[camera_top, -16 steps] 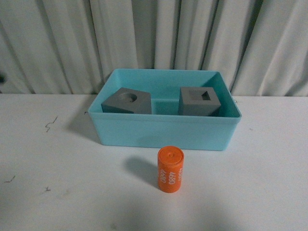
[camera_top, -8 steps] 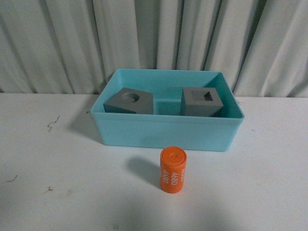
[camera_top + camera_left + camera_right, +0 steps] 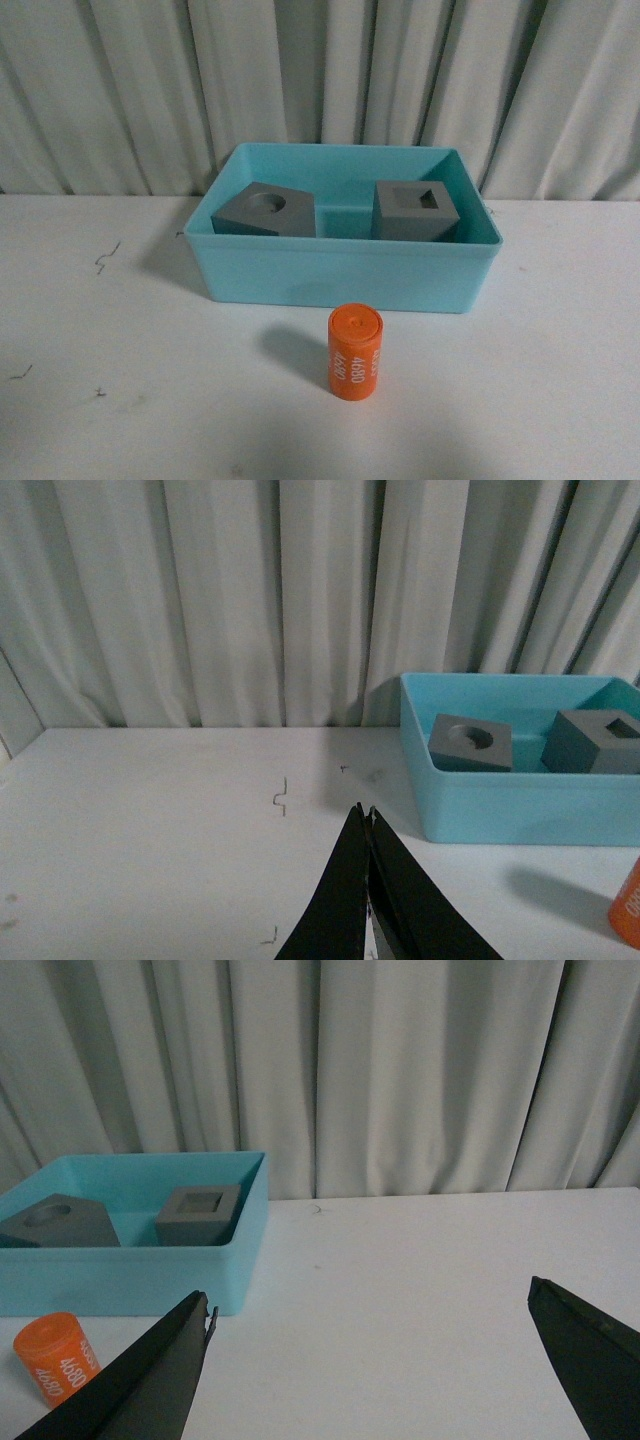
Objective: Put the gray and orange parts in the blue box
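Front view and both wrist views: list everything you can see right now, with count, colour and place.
Blue box: one, turquoise, on the table near the curtain.
Gray cube with round recess: one, matte gray, inside the box, left part.
Gray cube with square recess: one, matte gray, inside the box, right part.
Orange cylinder: one, orange with white digits, upright on the table in front of the box.
Table: one, white, a few small dark marks.
Curtain: pale gray, behind the table.
Left gripper: black, shut, empty.
Right gripper: black, open, empty.

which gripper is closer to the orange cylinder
Right, it seems. The open right gripper has the orange cylinder close by one finger; the shut left gripper sees it off to the side, partly cut off.
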